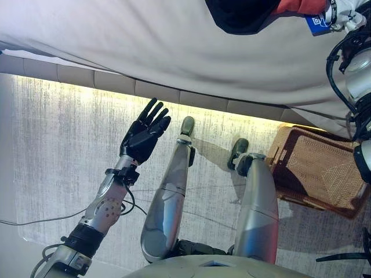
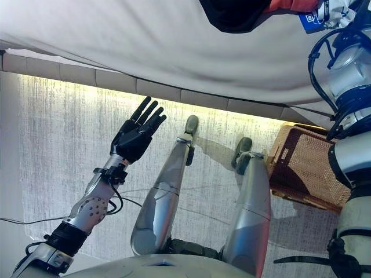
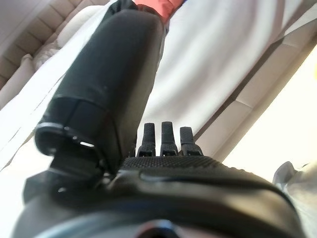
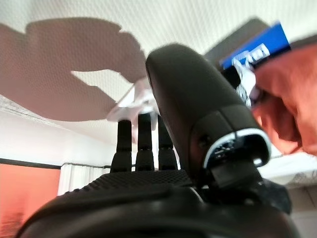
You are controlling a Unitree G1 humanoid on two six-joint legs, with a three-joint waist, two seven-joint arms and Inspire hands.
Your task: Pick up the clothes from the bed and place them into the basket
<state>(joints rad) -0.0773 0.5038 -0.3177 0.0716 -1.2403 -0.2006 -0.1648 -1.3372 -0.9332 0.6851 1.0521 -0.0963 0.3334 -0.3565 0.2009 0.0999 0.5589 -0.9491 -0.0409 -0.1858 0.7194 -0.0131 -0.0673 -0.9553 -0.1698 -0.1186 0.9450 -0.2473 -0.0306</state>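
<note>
A black garment (image 1: 240, 14) and a red garment (image 1: 298, 6) lie on the bed's pale sheet (image 1: 174, 46) at the far right. My right arm reaches up along the right side to them. In the right wrist view my right hand (image 4: 138, 183) has straight fingers, and the red garment (image 4: 282, 99) with a blue tag (image 4: 257, 49) lies just beside its thumb. My left hand (image 1: 145, 136) is open and empty, held above the floor short of the bed's edge. The brown wicker basket (image 1: 316, 168) stands on the floor at my right.
The bed's padded beige base (image 1: 116, 81) runs across in front of me, with a lit strip under it. A pale textured rug (image 1: 58, 145) covers the floor between me and the bed.
</note>
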